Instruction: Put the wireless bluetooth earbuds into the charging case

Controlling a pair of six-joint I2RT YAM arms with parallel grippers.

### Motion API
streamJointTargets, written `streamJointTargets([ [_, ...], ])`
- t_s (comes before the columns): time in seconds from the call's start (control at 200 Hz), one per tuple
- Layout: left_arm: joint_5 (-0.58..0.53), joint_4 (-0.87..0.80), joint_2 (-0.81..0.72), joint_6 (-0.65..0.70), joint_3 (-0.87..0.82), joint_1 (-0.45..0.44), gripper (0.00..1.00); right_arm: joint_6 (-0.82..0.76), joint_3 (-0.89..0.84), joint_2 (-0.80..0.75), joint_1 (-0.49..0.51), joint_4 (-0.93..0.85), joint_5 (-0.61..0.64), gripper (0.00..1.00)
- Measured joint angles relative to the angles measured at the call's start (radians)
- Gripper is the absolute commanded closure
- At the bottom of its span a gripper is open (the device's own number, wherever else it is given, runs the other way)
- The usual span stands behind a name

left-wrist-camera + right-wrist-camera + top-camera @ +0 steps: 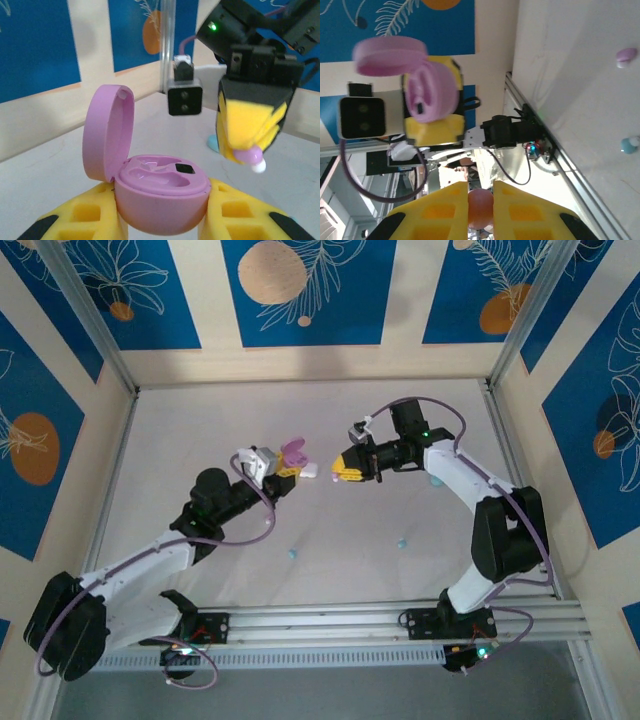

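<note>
Arms meet over the middle of the worktop (180,440) in the top view. Your left gripper (284,468) is pinching the open case (294,453), and your right gripper (343,469) points at it from just beside. You have a teal earbud (292,552) lying toward the near edge of the worktop and a second teal earbud (401,541) well to its right.

From the left wrist, you see the case (160,197) upright, clamped at its base between the two yellow fingers (75,220). Its lid (107,132) is hinged open and stands at the left. The right gripper (245,148) hangs above and to the right of the case, apart from it. Its jaws are pressed together on a pink earbud (246,156) whose white tip points down.

From the right wrist, you see the pink earbud (480,207) squeezed between the yellow fingers (525,210). Beyond them the case (432,92) sits in the left gripper's hold, lid (390,54) swung open. On the worktop (580,75) at the right lie another pink earbud (626,56) and one teal earbud (630,145), well apart
</note>
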Motion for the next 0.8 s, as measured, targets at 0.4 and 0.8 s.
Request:
streamJointTargets([
  [0.4,0.128,0.124,0.077,0.023,-0.010,-0.001,0.68,0.043,0.050,-0.081,0.007,0.013,0.068,0.84],
  [0.8,0.141,0.219,0.159,0.026,-0.010,-0.025,0.68,0.097,0.090,-0.168,0.067,0.072,0.172,0.84],
])
